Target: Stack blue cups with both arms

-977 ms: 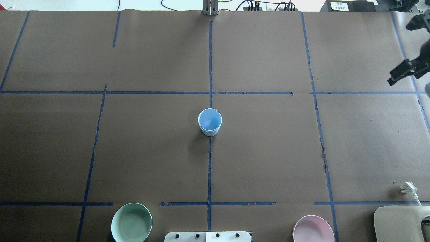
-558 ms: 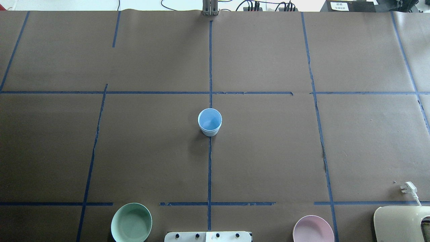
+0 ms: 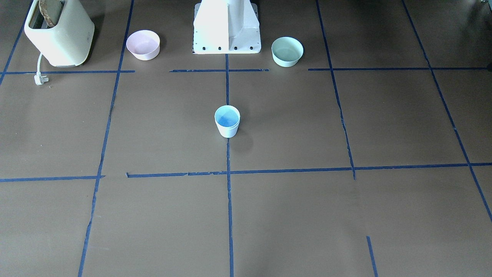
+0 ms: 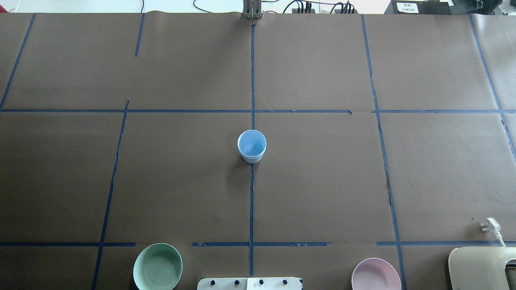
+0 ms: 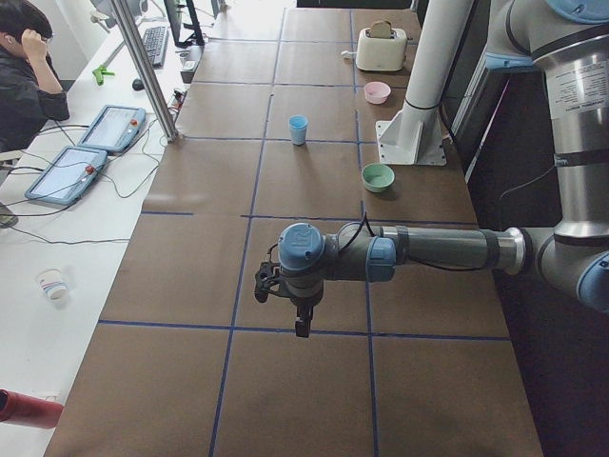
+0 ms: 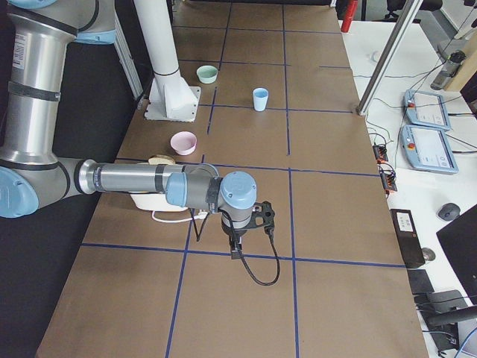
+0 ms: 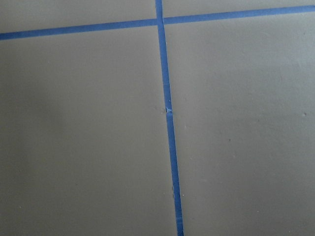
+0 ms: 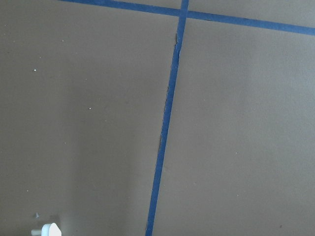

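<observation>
One pale blue cup shape (image 4: pixel 251 146) stands upright at the table's middle on the blue tape line; it also shows in the front view (image 3: pixel 227 121). A faint second rim line runs just under its rim; I cannot tell whether it is two nested cups. No other blue cup is in view. My left gripper (image 5: pixel 303 329) shows only in the exterior left view, well above the table far from the cup. My right gripper (image 6: pixel 235 251) shows only in the exterior right view, also far from it. I cannot tell whether either is open or shut. Both wrist views show brown paper and tape; the right one also shows a small white object, likely the plug, at its lower left.
A mint-green bowl (image 4: pixel 157 266) and a pink bowl (image 4: pixel 375 275) sit on either side of the white pedestal base (image 3: pixel 226 27). A cream toaster (image 4: pixel 481 268) with a white plug (image 4: pixel 492 224) stands at the right near corner. An operator (image 5: pixel 24 71) sits beyond the table.
One second ago my right gripper showed at the right edge of the overhead view; it has since left that view. The cup has not moved.
</observation>
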Action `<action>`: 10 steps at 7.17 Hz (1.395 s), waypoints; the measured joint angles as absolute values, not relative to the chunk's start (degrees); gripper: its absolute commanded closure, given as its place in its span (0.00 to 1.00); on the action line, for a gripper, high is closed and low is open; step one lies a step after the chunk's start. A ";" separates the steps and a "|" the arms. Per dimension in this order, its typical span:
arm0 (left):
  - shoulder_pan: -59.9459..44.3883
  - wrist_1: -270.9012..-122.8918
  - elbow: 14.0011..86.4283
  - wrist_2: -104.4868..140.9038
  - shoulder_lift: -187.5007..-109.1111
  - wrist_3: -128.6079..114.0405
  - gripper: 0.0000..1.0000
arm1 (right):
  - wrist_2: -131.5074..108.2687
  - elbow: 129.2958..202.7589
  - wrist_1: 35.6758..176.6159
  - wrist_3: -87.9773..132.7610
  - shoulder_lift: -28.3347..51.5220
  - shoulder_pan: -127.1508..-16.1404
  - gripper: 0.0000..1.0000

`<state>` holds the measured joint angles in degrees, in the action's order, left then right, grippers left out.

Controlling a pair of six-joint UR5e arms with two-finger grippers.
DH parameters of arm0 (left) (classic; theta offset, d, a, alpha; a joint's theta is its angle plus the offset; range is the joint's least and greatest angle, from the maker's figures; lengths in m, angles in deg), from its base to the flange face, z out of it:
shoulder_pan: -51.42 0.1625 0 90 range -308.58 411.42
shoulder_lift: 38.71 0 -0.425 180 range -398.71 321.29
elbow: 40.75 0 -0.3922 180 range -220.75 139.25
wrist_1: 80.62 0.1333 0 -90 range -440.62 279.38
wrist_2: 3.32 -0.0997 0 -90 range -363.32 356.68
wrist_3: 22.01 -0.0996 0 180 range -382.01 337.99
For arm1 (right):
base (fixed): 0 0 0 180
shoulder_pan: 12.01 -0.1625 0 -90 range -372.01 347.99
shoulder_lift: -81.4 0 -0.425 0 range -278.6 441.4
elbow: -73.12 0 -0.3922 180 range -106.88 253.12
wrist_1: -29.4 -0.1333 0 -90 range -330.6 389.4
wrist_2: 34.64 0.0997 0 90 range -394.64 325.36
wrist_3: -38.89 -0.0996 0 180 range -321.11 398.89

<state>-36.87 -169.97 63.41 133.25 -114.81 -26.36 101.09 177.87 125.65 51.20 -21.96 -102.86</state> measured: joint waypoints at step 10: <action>-36.89 -170.29 63.03 133.26 -114.65 -26.41 0.00 | 101.20 177.89 125.56 51.11 -21.61 -101.66 0.00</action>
<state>-36.89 -170.29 63.03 133.26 -114.65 -26.41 101.20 177.89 125.56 51.11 -21.61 -101.66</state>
